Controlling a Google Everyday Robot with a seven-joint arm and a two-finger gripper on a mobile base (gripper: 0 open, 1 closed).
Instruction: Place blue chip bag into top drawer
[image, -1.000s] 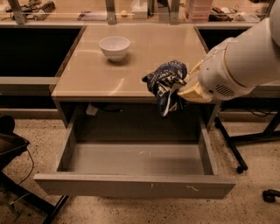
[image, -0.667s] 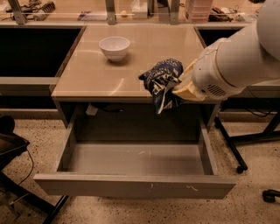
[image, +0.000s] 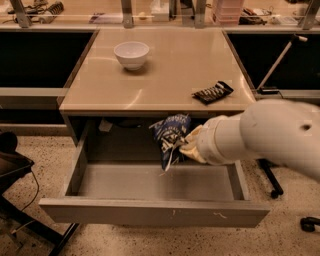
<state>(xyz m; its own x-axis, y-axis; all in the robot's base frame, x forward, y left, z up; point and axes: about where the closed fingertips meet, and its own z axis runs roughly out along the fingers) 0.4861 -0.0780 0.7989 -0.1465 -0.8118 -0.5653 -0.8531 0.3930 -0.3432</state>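
Observation:
The blue chip bag (image: 170, 137), crumpled navy foil with white lettering, hangs in the air just below the table's front edge, over the open top drawer (image: 155, 212). My gripper (image: 186, 146) holds the bag at its right side, at the end of the large white arm (image: 270, 135) that reaches in from the right. The bag hides the gripper's tips. The drawer is pulled fully out and its scuffed grey bottom (image: 125, 182) is bare.
A white bowl (image: 131, 54) stands at the back left of the beige table top (image: 165, 75). A small flat black packet with white stripes (image: 212, 92) lies near the front right. A chair base (image: 272, 187) stands on the floor at right, dark equipment at left.
My arm has come down and to the left with the bag, from above the table's front right part to below the table's edge, over the open drawer. The black packet now shows.

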